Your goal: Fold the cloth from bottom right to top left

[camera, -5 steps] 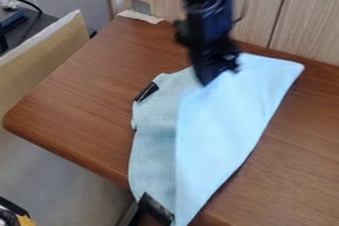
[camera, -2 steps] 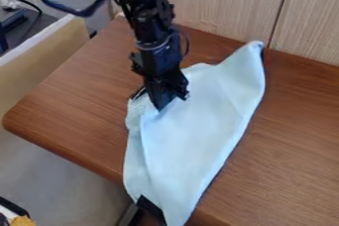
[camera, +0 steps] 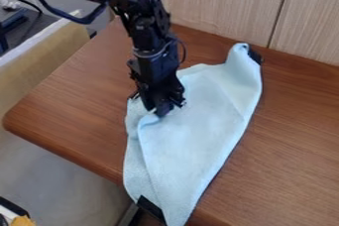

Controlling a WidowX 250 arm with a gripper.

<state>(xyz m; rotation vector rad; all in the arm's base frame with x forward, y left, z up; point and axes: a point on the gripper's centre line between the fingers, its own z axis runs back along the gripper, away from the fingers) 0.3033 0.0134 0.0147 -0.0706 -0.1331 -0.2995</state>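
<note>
One black gripper [camera: 161, 113] is counted, hung from one arm [camera: 149, 34] and placed against the cloth's upper layer, toward ten o'clock of its middle. Whether it is wide or closed cannot be told, since its tips are poorly shown against the fabric. One pale blue cloth [camera: 202, 133] is found on the table, lying aslant from one o'clock to about six, with one flap laid over its lower layer. Two dark pieces are noted at its ends: one [camera: 255, 56] at one o'clock, one [camera: 151, 207] at seven. One brown wooden table [camera: 76, 103] is recorded, bordered by wood-grain panelling [camera: 222, 4] at twelve o'clock and one tan board [camera: 33, 66] at ten.
</note>
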